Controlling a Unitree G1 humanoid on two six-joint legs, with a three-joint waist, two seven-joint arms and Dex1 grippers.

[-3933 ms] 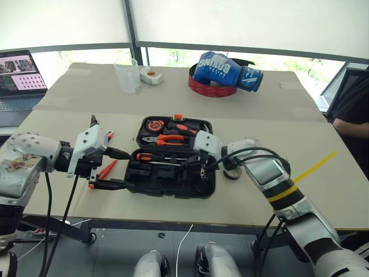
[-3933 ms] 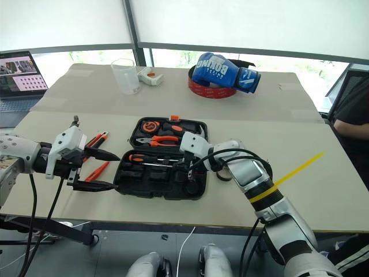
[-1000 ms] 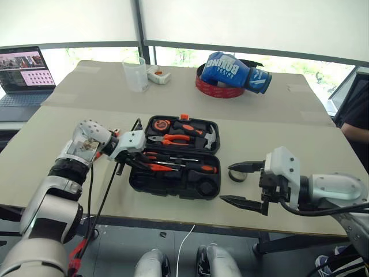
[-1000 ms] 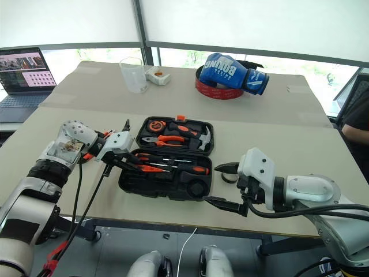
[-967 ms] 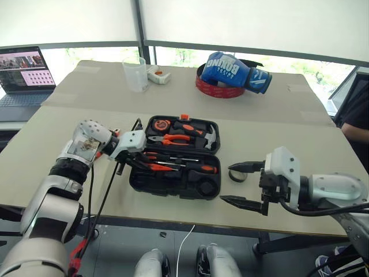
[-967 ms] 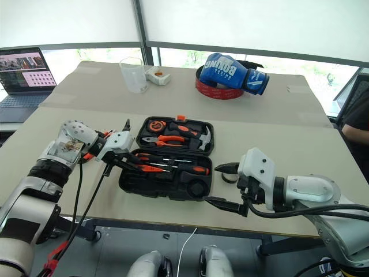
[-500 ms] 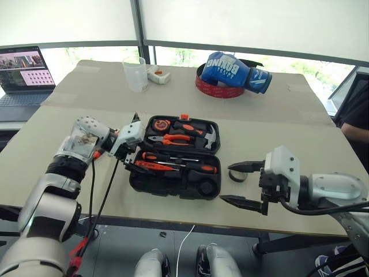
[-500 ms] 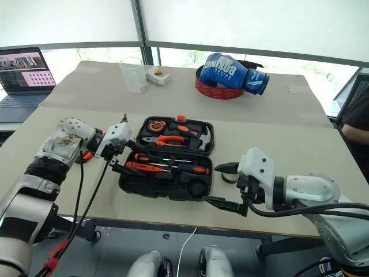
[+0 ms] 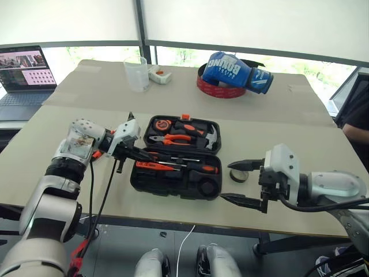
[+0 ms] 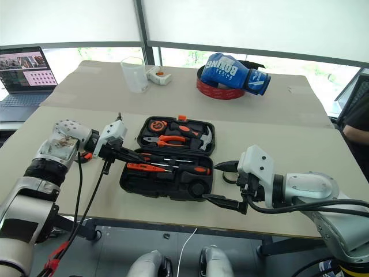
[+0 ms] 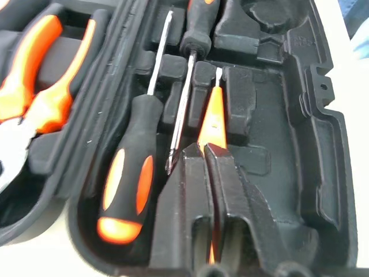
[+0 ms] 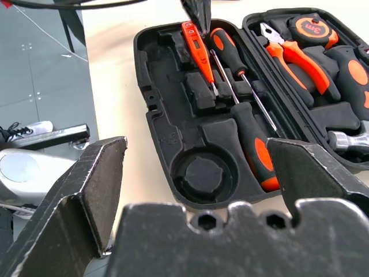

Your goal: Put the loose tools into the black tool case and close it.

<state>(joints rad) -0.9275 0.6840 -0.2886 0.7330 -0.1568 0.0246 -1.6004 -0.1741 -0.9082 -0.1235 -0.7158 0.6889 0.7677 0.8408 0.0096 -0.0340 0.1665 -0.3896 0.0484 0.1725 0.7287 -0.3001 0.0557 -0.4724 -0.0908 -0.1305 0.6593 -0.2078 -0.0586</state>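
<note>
Black tool case (image 9: 176, 183) lies open at frame centre, front half holding two screwdrivers (image 9: 190, 167) and the slim orange tester (image 11: 212, 118). Left gripper (image 11: 203, 151) is over that tester, fingers pressed together, seemingly empty. Right gripper (image 9: 243, 183) gapes wide lower right, beside the tape roll (image 9: 238, 175).

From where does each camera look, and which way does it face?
Head views: from the head, forward and down on the table and open case; both arms show.
Left wrist view: along the shut left gripper, over the tester.
Right wrist view: between the open right gripper's fingers, toward the case.
Shared: the tester and screwdrivers in the case.
</note>
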